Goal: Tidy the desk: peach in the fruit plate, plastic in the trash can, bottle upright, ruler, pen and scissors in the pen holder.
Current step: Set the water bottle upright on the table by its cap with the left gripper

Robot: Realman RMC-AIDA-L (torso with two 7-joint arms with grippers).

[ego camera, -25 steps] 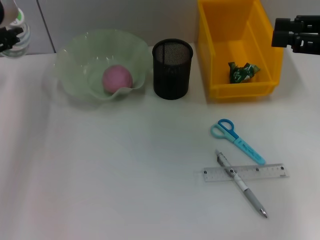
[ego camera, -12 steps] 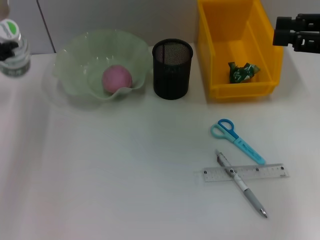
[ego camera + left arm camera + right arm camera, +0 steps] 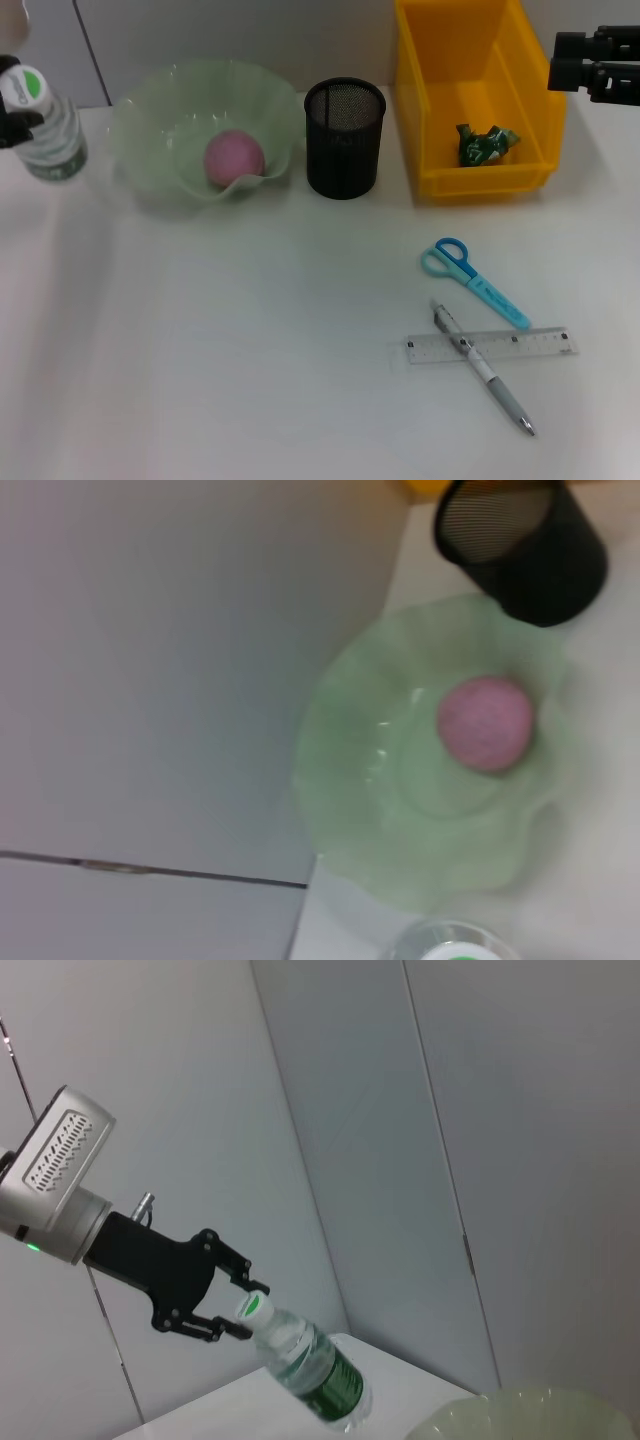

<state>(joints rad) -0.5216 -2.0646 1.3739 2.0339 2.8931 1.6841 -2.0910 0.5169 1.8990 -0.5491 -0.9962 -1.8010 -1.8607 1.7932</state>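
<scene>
The left gripper [image 3: 232, 1307] pinches the bottle [image 3: 305, 1370] by its green-capped neck — the bottle tilted, its body hanging just beyond the fingers. Past it sits the fruit plate [image 3: 150, 150] with the peach [image 3: 235, 157]; the right gripper [image 3: 560, 62] is far off, fingers unreadable.

Head view: even, diffuse overhead light; white desk [image 3: 250, 380] bright, nearly washed out toward lower left w/ faint pink cast. Shadows soft & short, e.g. under pen holder [image 3: 344, 138] and yellow bin [image 3: 480, 95]. No hard glare. Bottle [image 3: 42, 122] at frame edge slightly smeared. Left wrist view: soft throughout, out of focus; fruit plate [image 3: 440, 750] and peach [image 3: 485, 723] blurred, edges indistinct. Right wrist view: dimmer, grey walls evenly lit, fairly sharp; left gripper [image 3: 235, 1307] dark against wall.
</scene>
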